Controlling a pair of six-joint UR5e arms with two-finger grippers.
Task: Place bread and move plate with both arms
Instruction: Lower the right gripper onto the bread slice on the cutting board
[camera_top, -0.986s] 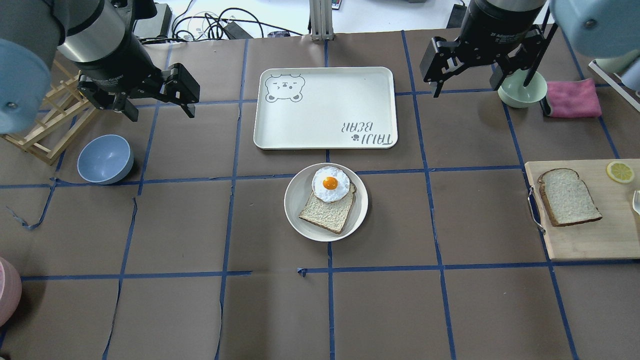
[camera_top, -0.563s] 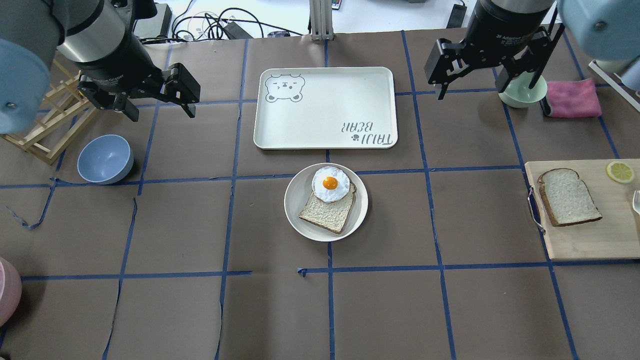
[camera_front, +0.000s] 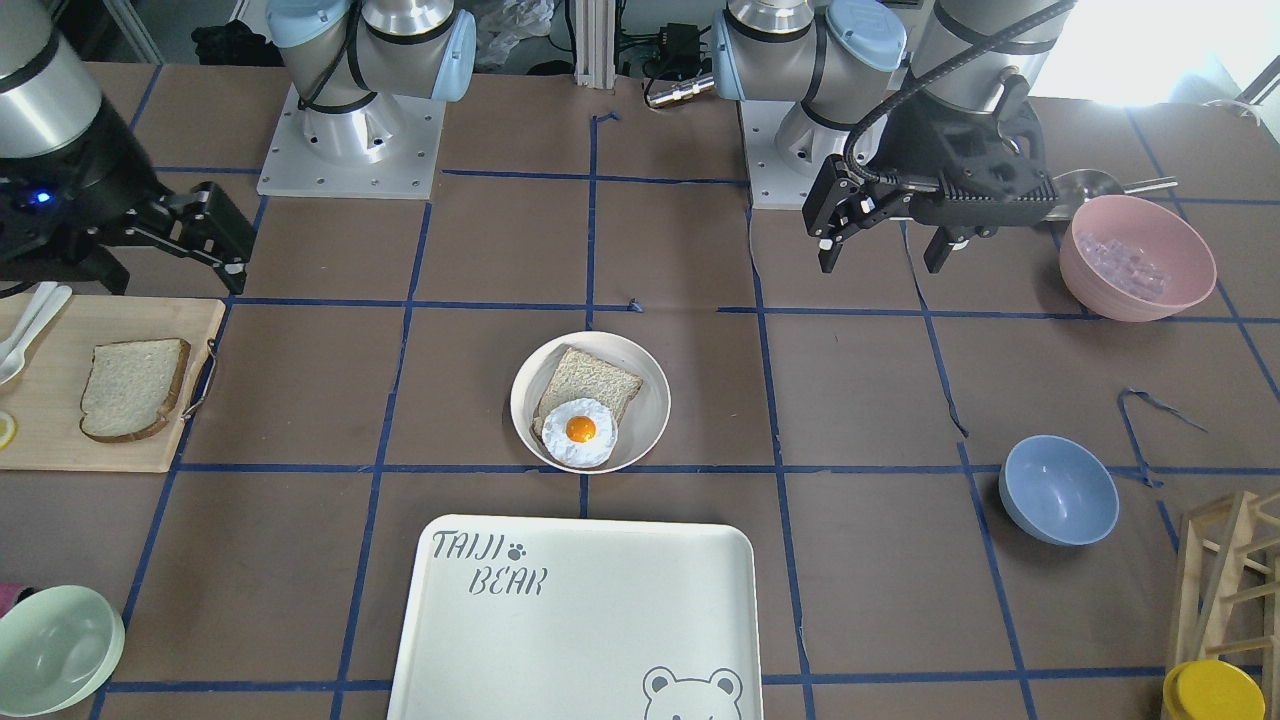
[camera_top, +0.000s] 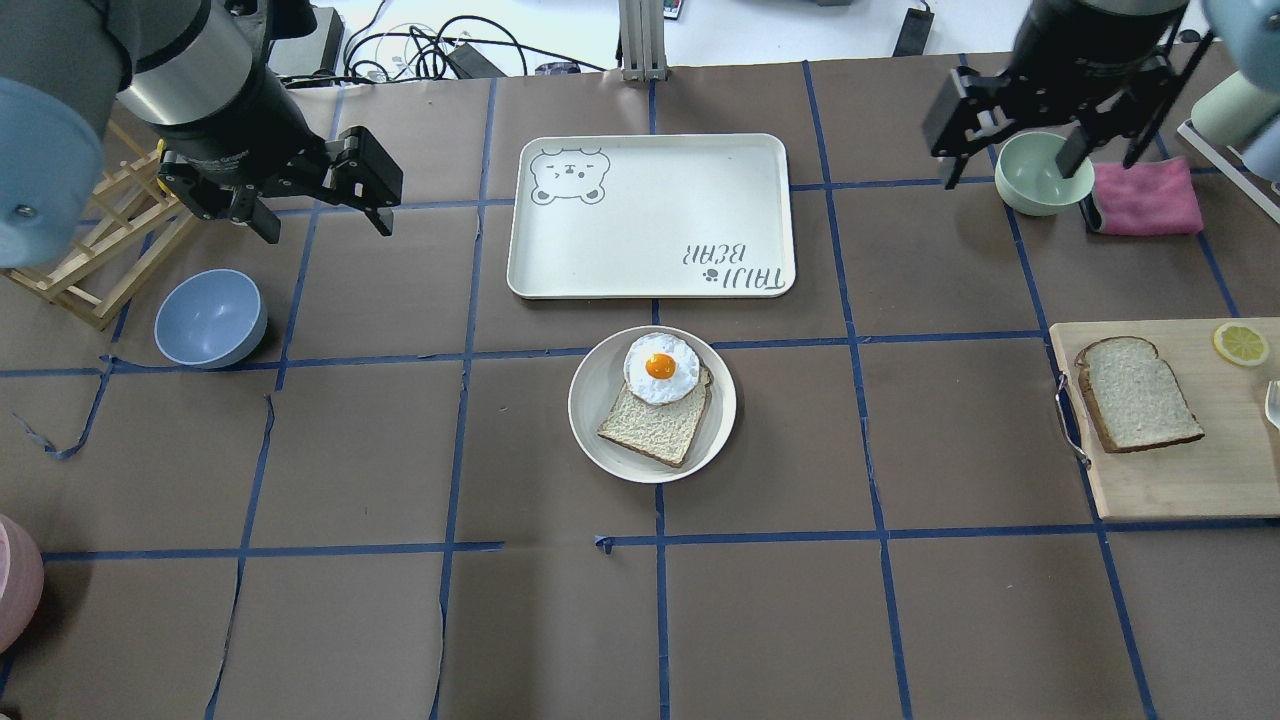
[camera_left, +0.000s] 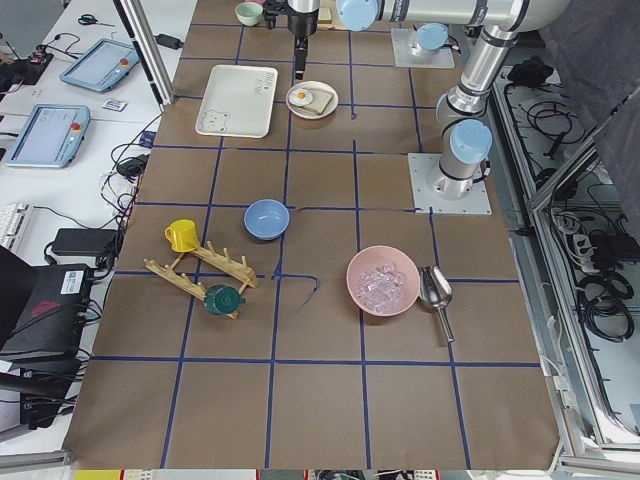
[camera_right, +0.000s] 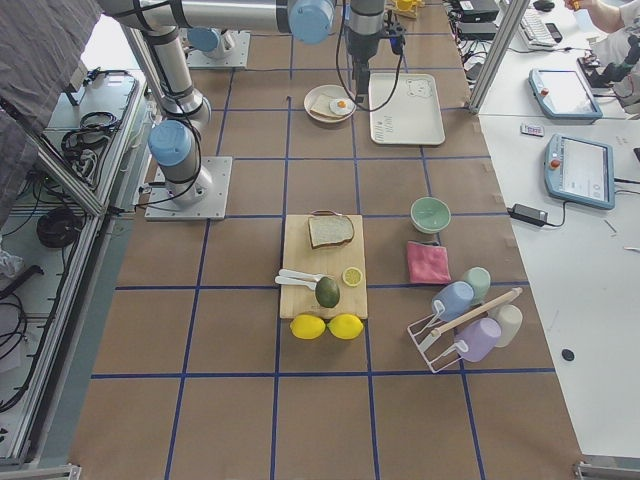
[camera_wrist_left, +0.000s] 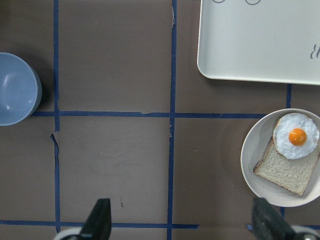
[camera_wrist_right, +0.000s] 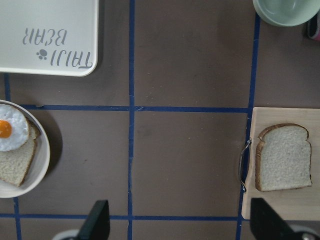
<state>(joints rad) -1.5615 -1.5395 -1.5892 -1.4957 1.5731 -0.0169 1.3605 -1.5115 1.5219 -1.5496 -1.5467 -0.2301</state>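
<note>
The bread (camera_top: 1138, 393), a large slice with a dark crust, lies on a wooden cutting board at the right; it also shows in the right wrist view (camera_wrist_right: 282, 157) and the front view (camera_front: 133, 388). The plate (camera_top: 590, 420) sits mid-table and holds a smaller slice with a fried egg (camera_top: 660, 367) on top; its rim shows in the left wrist view (camera_wrist_left: 247, 165). My left gripper (camera_top: 325, 228) hangs open and empty at the far left, well apart from the plate. My right gripper (camera_top: 1030, 170) hangs open and empty high over the bare table between the plate and the cutting board.
The "TAIJI BEAR" tray (camera_top: 650, 215) lies just beyond the plate. The cutting board (camera_top: 1170, 470) also holds a lemon slice (camera_top: 1240, 343). A green bowl (camera_top: 1025, 192) and pink cloth (camera_top: 1145, 195) are far right; a blue bowl (camera_top: 210, 318) and wooden rack (camera_top: 90, 250) are at the left.
My right gripper has moved to the right, towards the cutting board. The left arm, plate and bread have not moved.
</note>
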